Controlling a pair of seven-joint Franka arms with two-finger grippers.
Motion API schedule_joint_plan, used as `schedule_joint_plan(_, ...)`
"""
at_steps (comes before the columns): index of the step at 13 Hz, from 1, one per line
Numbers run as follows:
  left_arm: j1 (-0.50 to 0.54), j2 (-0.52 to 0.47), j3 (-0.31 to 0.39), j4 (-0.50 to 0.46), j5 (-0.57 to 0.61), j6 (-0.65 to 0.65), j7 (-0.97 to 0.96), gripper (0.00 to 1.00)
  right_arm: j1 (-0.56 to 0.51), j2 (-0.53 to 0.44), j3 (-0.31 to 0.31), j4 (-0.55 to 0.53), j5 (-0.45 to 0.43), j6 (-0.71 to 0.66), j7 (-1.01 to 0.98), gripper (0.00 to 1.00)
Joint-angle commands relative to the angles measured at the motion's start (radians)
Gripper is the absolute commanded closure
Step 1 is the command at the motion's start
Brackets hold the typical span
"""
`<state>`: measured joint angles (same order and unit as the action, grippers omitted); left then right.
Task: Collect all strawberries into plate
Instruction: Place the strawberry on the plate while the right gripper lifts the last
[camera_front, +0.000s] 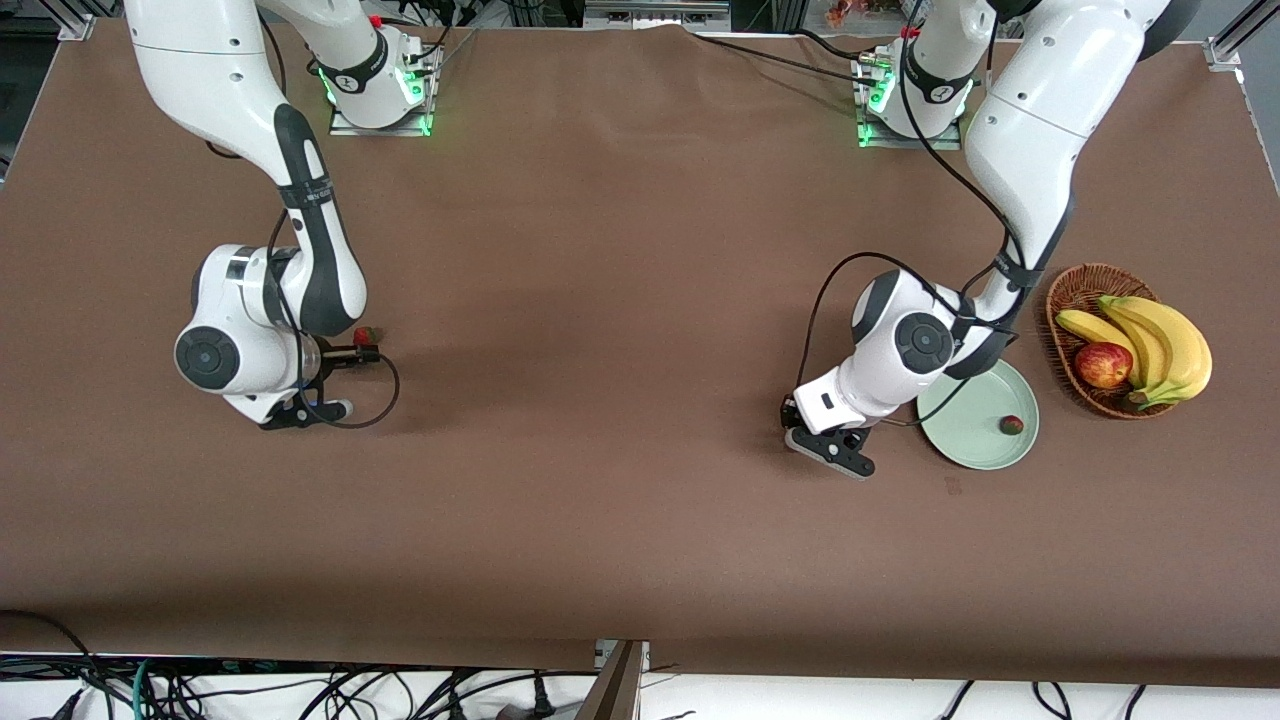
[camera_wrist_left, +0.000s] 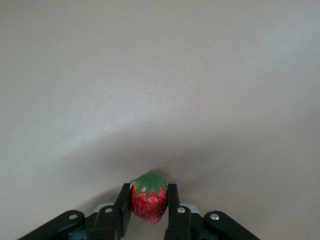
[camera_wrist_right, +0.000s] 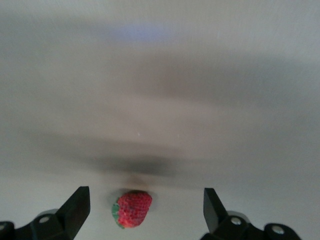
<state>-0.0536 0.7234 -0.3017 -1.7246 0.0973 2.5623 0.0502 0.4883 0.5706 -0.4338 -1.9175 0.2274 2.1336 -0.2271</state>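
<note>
**Left gripper clamped on one berry, right gripper spread over another**

The left gripper (camera_wrist_left: 149, 202) has its two fingers (camera_wrist_left: 123, 202) pressed against the sides of a strawberry (camera_wrist_left: 149, 200), leafy top showing between them; the berry sits squarely in the pinch, a hold that should carry it without slipping. In the front view this gripper (camera_front: 832, 443) hangs low over the brown table (camera_front: 640, 520), just beside the rim of the mint-green plate (camera_front: 960, 450) on the side toward the right arm's end. A short sweep sideways would probably bring it over the plate.

One strawberry in the plate (camera_front: 1011, 425) already lies there, near the edge closest to the wicker basket (camera_front: 1062, 300). The basket holds bananas (camera_front: 1165, 345) and an apple (camera_front: 1103, 364), which are no part of the job.

At the table's other end, the right gripper (camera_wrist_right: 145, 207) has its fingers (camera_wrist_right: 77, 205) wide apart, with a third strawberry on the table (camera_wrist_right: 132, 209) lying on its side between them, closer to one finger than the other. In the front view that berry (camera_front: 367, 335) peeks out from beside the right arm's wrist. The gap looks ample, so the gripper seems posed for a descent and pinch, though centring over the berry first would make the grasp surer.

By this reckoning, one berry is delivered, one is gripped beside the plate, and one awaits pickup well apart from it.
</note>
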Motion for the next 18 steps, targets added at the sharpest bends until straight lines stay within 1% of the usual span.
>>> schedule_joint_plan(1, 0.058, -0.099, 0.006, -0.009, 0.024, -0.181, 0.044, 0.96, 0.012, -0.092, 0.01, -0.161, -0.013, 0.109, -0.012, 0.0)
schedule_joint_plan(3, 0.124, -0.116, 0.0, 0.028, 0.025, -0.302, 0.133, 0.95, 0.013, -0.101, 0.02, -0.181, -0.01, 0.114, -0.012, 0.0)
schedule_joint_plan(4, 0.13, -0.117, 0.006, 0.055, 0.024, -0.38, 0.173, 0.95, 0.013, -0.109, 0.02, -0.193, -0.008, 0.115, -0.012, 0.01)
schedule_joint_plan(5, 0.147, -0.117, 0.028, 0.08, 0.025, -0.46, 0.212, 0.87, 0.015, -0.112, 0.021, -0.199, -0.008, 0.117, -0.011, 0.04)
schedule_joint_plan(6, 0.164, -0.111, 0.039, 0.098, 0.024, -0.503, 0.245, 0.82, 0.015, -0.112, 0.024, -0.204, -0.007, 0.121, -0.011, 0.12)
schedule_joint_plan(7, 0.201, -0.107, 0.049, 0.1, 0.025, -0.508, 0.3, 0.82, 0.015, -0.11, 0.024, -0.207, -0.008, 0.13, -0.012, 0.28)
schedule_joint_plan(8, 0.227, -0.092, 0.052, 0.1, 0.024, -0.502, 0.372, 0.82, 0.015, -0.109, 0.024, -0.207, -0.008, 0.131, -0.012, 0.41)
schedule_joint_plan(9, 0.251, -0.072, 0.052, 0.103, 0.022, -0.496, 0.432, 0.8, 0.015, -0.107, 0.024, -0.209, -0.008, 0.131, -0.012, 0.51)
schedule_joint_plan(10, 0.283, -0.04, 0.043, 0.114, 0.006, -0.495, 0.466, 0.75, 0.015, -0.106, 0.026, -0.21, -0.008, 0.131, -0.012, 0.61)
schedule_joint_plan(11, 0.282, -0.033, 0.041, 0.117, 0.002, -0.495, 0.47, 0.73, 0.015, -0.104, 0.026, -0.21, -0.008, 0.131, -0.012, 0.69)
schedule_joint_plan(12, 0.281, -0.033, 0.039, 0.118, 0.002, -0.495, 0.47, 0.62, 0.015, -0.103, 0.026, -0.21, -0.008, 0.131, -0.012, 0.76)
schedule_joint_plan(13, 0.281, -0.032, 0.041, 0.123, -0.001, -0.495, 0.47, 0.21, 0.015, -0.101, 0.026, -0.21, -0.008, 0.131, -0.012, 0.84)
schedule_joint_plan(14, 0.279, -0.032, 0.039, 0.138, 0.002, -0.495, 0.47, 0.0, 0.015, -0.101, 0.026, -0.207, -0.008, 0.131, -0.012, 0.88)
schedule_joint_plan(16, 0.279, -0.036, 0.036, 0.14, -0.001, -0.496, 0.468, 0.0, 0.026, -0.103, 0.026, -0.184, -0.003, 0.126, -0.009, 0.91)
schedule_joint_plan(18, 0.279, -0.039, 0.035, 0.141, -0.001, -0.501, 0.462, 0.0, 0.059, -0.103, 0.038, -0.108, 0.003, 0.105, 0.012, 0.91)
